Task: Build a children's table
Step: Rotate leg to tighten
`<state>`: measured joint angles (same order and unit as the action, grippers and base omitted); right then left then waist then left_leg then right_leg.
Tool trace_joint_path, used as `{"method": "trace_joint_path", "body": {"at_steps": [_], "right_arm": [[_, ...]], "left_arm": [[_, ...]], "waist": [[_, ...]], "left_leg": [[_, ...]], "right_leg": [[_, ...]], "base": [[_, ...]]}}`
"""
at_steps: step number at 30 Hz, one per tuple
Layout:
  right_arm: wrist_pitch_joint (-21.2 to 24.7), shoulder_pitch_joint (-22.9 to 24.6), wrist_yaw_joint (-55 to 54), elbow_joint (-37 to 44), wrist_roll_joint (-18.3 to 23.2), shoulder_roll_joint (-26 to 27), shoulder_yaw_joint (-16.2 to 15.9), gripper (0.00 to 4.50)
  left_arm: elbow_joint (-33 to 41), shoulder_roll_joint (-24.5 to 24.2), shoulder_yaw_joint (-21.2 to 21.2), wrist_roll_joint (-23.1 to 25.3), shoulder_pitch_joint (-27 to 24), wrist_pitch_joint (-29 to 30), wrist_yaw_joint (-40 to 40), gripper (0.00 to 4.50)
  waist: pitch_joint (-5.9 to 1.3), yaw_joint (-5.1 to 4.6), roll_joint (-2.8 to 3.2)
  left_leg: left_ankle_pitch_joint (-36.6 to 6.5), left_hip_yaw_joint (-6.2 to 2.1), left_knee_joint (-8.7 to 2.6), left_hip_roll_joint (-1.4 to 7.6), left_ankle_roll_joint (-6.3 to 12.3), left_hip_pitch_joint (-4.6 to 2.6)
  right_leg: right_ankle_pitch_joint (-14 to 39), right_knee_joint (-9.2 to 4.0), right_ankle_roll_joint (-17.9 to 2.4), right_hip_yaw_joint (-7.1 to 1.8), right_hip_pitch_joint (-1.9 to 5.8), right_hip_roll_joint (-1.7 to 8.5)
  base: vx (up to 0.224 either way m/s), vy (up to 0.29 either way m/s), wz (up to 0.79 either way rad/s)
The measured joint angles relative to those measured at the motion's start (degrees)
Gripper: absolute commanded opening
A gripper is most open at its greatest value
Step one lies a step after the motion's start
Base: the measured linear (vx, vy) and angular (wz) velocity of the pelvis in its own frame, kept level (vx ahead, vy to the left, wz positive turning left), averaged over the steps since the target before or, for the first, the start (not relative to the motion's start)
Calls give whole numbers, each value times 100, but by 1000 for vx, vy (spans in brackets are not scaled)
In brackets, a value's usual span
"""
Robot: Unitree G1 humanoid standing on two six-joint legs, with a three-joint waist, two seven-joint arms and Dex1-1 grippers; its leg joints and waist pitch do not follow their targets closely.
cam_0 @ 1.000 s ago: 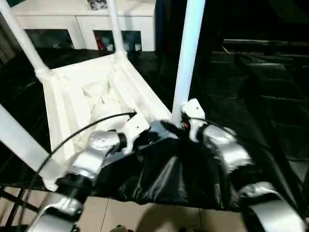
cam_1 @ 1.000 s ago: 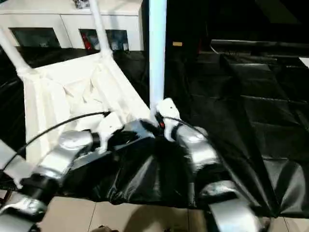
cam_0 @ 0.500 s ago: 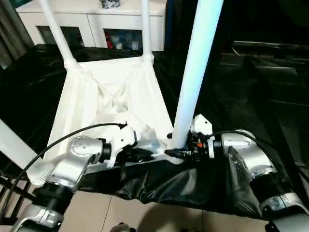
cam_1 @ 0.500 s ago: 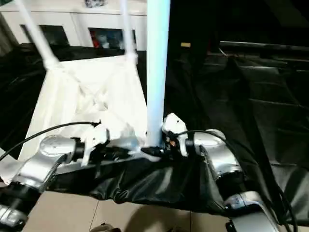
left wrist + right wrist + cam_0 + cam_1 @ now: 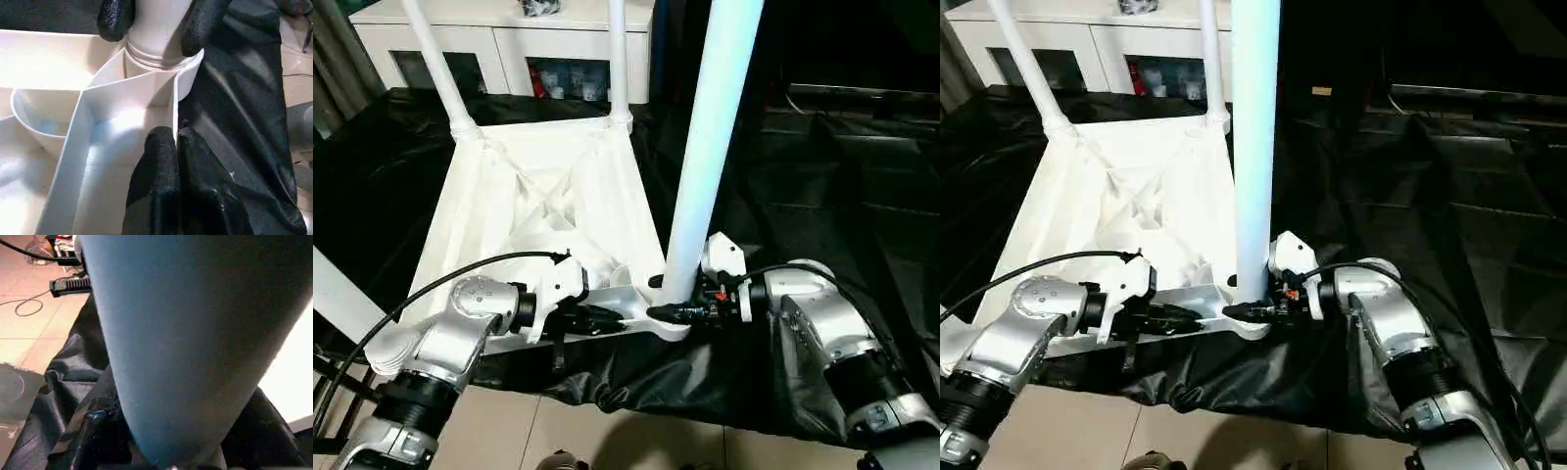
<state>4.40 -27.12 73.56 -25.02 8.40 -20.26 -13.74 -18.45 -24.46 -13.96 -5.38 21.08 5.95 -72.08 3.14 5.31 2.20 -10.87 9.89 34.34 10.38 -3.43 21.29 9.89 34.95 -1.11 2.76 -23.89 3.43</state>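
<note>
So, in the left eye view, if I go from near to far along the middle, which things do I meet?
Tiled floor → black sheet → near corner socket holding a leg → ribbed tabletop underside → far leg → white cabinet.

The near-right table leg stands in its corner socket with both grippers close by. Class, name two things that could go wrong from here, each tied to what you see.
1. The right gripper straddles the base of the near-right leg, far below its tall top; a nudge could lever it askew in the corner socket.
2. The left gripper pinches only a thin rib of the tabletop at the edge of the black-covered surface; it may slip.
</note>
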Motion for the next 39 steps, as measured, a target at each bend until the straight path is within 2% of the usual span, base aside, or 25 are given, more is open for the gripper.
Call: {"method": "trace_joint_path", "body": {"at_steps": [4,6,9,12,16,18,20,23,24,26,27,29,31,35,39], "right_arm": [[1,60,-51,58,-2,36,1,196],[7,71,-410,-1,-70,124,77,196],[-3,7,-1512,-306,-267,471,435,196],[151,-139,-2616,-614,-395,876,709,195],[255,-499,-4304,-1153,-534,1461,1118,195],[267,-746,-5169,-1476,-619,1743,1336,195],[201,-852,-5505,-1626,-687,1814,1345,195],[55,-857,-5665,-1673,-783,1885,1354,195],[16,-857,-5672,-1688,-791,1906,1389,251],[-8,-858,-5662,-1688,-649,2003,1523,251],[-9,-858,-5656,-1688,-555,2039,1592,283],[-32,-858,-5568,-1693,-506,2042,1606,298],[-175,-865,-5427,-1779,-590,2020,1517,316],[-254,-867,-4935,-1795,-677,1847,1312,316],[-232,-790,-3834,-1620,-655,1441,1016,316]], "left_arm": [[10,61,0,-2,-14,80,21,0],[-53,153,2,60,27,122,291,0],[-429,492,52,251,293,132,1000,0],[-671,832,105,418,472,249,1626,0],[-1023,1362,188,670,785,464,2558,0],[-1212,1639,189,786,951,535,3049,0],[-1282,1743,179,843,1017,541,3243,0],[-1283,1762,177,880,1040,539,3290,0],[-1283,1762,177,891,1044,529,3290,0],[-1283,1757,176,921,1044,510,3286,0],[-1283,1744,176,936,1042,484,3282,0],[-1282,1695,170,950,1037,428,3226,0],[-1281,1602,152,950,1032,367,3115,0],[-1208,1400,134,940,984,244,2840,0],[-990,1101,118,749,820,127,2248,0]], "waist": [[0,-5,0],[-2,-21,3],[-2,-66,2],[-3,-208,5],[-7,-314,14],[-8,-337,14],[-9,-334,15],[-10,-329,16],[-10,-327,15],[-9,-329,15],[-9,-330,15],[-6,-336,11],[-6,-350,11],[-6,-361,12],[-5,-319,13]], "left_leg": [[1,0,3,0,0,-5],[1,0,5,0,0,-15],[2,0,14,0,-2,-25],[3,0,13,-3,-4,-33],[3,-1,10,-4,-4,-36],[4,-3,10,-4,-5,-33],[4,-3,9,-4,-5,-29],[1,-3,0,-4,-3,-22],[1,-3,0,-4,-3,-21],[2,-3,0,-4,-2,-21],[3,-3,1,-4,-2,-21],[3,-3,1,-4,-2,-21],[3,-2,0,-3,-2,-19],[3,-2,-5,-1,-2,-18],[3,-2,-6,0,-2,-1]], "right_leg": [[-1,1,-1,-1,6,0],[-1,2,-1,-3,15,0],[6,5,15,-3,22,0],[8,4,22,-7,35,0],[6,4,22,-6,34,0],[5,4,22,-5,29,0],[-5,4,5,-4,29,0],[-9,-3,-3,-4,29,0],[-9,-3,-3,-3,23,0],[-10,-1,-4,-3,20,-1],[-10,0,-5,-3,18,-1],[-11,0,-6,-3,16,-1],[-12,2,-6,-3,10,-1],[-12,3,-6,-2,5,-4],[-11,0,-7,2,-8,-4]], "base": [[0,0,0],[0,0,0],[0,0,0],[0,0,0],[0,0,0],[0,0,0],[0,0,0],[0,0,0],[0,0,0],[0,0,0],[0,0,0],[0,0,0],[0,0,0],[0,0,0],[0,0,0]]}}
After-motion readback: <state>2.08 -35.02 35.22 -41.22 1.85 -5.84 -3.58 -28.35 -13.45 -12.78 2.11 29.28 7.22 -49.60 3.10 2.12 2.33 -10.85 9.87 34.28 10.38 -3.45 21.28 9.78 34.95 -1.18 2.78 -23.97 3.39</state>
